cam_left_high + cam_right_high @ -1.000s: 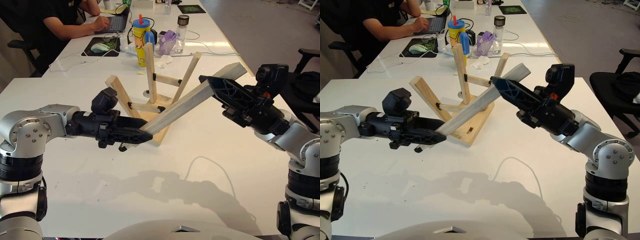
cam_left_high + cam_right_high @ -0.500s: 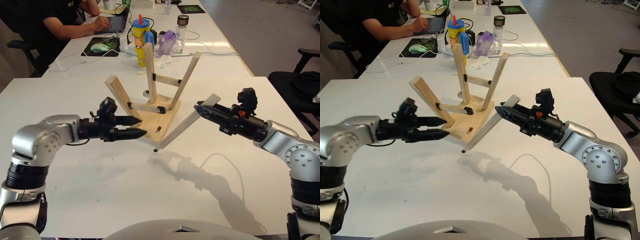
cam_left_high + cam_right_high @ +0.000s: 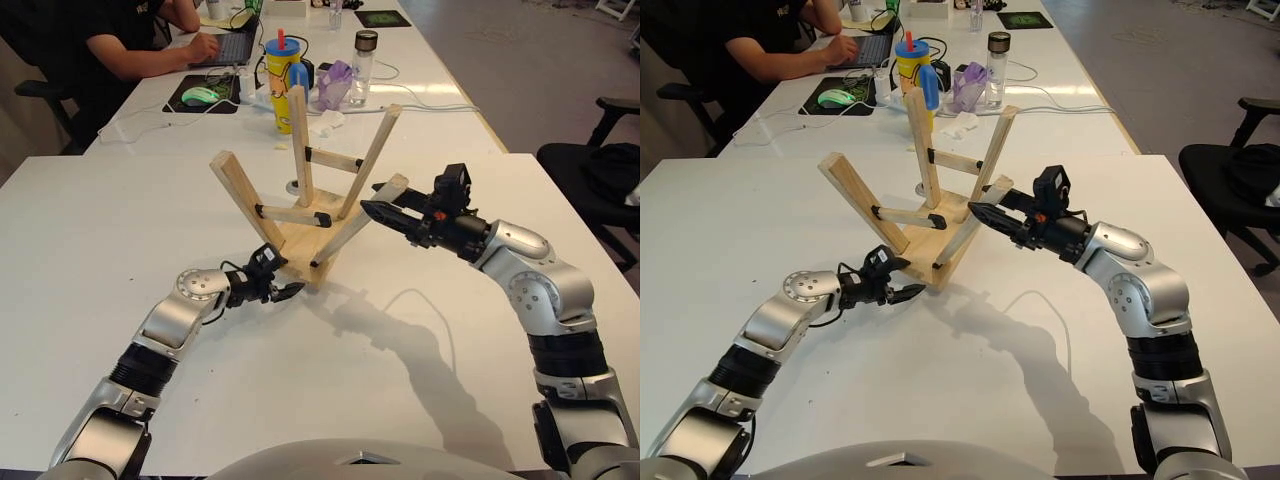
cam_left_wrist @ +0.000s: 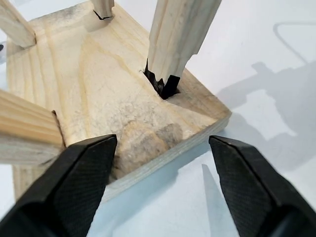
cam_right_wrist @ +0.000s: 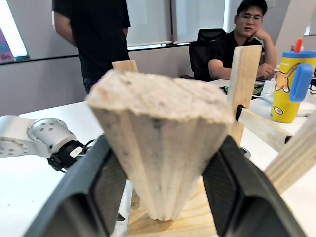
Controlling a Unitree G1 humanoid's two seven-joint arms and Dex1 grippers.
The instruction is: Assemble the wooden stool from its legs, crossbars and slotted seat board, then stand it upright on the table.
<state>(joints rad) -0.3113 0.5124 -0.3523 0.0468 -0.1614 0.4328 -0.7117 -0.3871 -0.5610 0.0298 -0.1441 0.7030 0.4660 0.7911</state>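
Note:
The wooden stool lies upside down; its seat board (image 3: pixel 298 248) rests flat on the white table with three legs pointing up, joined by crossbars (image 3: pixel 334 160). A fourth leg (image 3: pixel 350 232) leans over the board, its lower end in a corner slot (image 4: pixel 163 85). My right gripper (image 3: pixel 383 210) is shut on that leg's upper end (image 5: pixel 163 148). My left gripper (image 3: pixel 290 291) is low on the table at the board's near corner, open, its wide-spread fingers (image 4: pixel 81 185) on either side of that corner (image 4: pixel 217 121), touching nothing.
The thin shadow of a cable (image 3: pixel 425 300) loops on the table right of the stool. On the far table stand a yellow cup (image 3: pixel 281 70) and a bottle (image 3: pixel 364 62), where a person works at a laptop. A black chair (image 3: pixel 610 165) stands at the right.
Both arms have stretched out and down toward the stool. The left gripper let go of the leg's lower end and dropped to the board's corner; the right brought the leg down into the slot.

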